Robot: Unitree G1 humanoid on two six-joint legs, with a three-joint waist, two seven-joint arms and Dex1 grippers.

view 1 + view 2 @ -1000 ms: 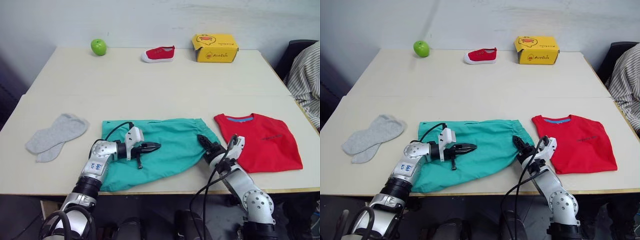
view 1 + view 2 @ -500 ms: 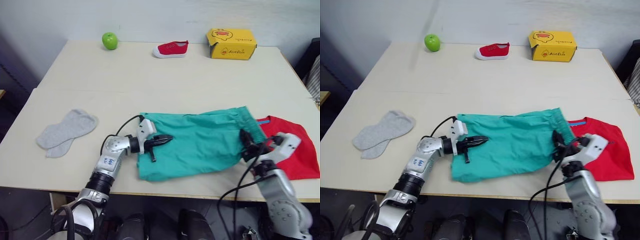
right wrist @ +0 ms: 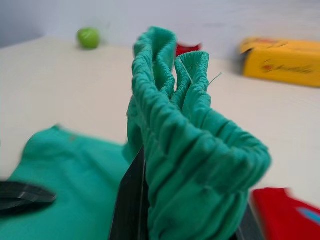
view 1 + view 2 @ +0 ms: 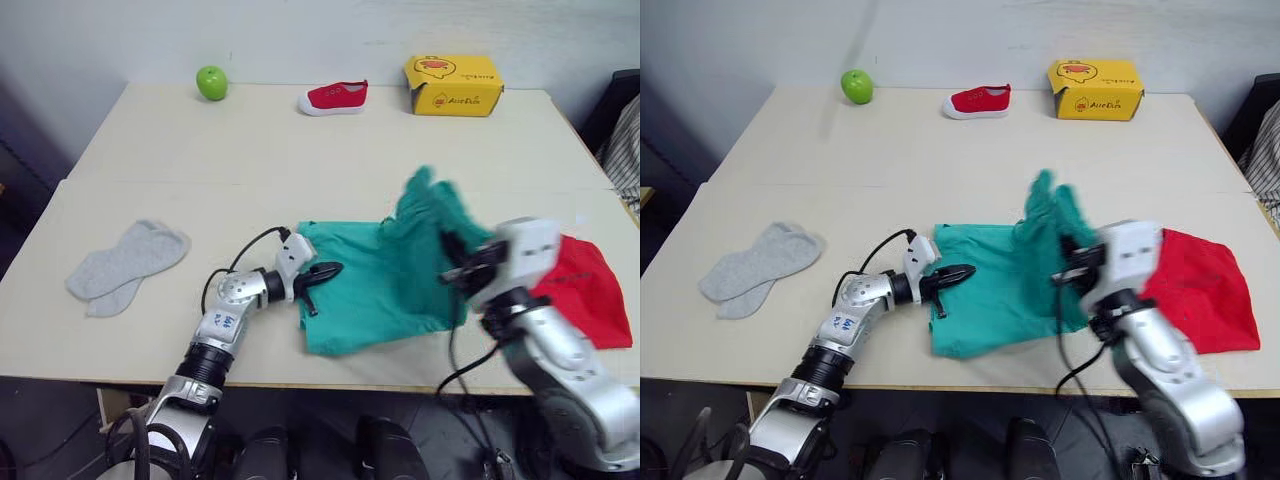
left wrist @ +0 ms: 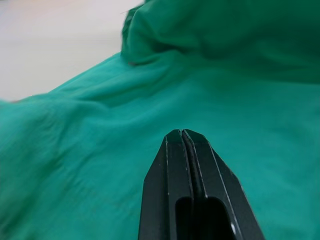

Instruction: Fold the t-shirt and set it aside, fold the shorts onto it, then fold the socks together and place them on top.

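A pale beige table [image 4: 300, 160] holds laundry to be folded. At its centre lies a pair of teal-green soft cloth shorts [image 4: 375, 290], and the robot's right gripper [image 4: 1072, 268] is clamped on the gathered elastic waistband, holding that end bunched and lifted off the table. The lift looks like the start of a fold, carrying the waistband end over toward the flat half at 9 o'clock.

The left gripper [image 4: 322, 271] has its two black fingers pressed together with nothing between them, and rests on the flat part of the shorts at about 9 o'clock from the raised bunch. It appears to pin the cloth so the garment does not slide while the other end is lifted.

A bright red short-sleeved cloth t-shirt [image 4: 585, 290] lies at 3 o'clock from the shorts, partly hidden behind the right arm, its near edge touching or slightly under the teal cloth. It sits where the shorts should finally go, and the right arm crosses in front of it.

A pair of light grey short knit socks [image 4: 125, 262] lies at 9 o'clock, well apart and untouched.

Along the far edge, at 12 o'clock, stand a green apple [image 4: 211, 82], a small red shoe [image 4: 333, 97] and a yellow cardboard box [image 4: 452, 85], all well clear of the folding.
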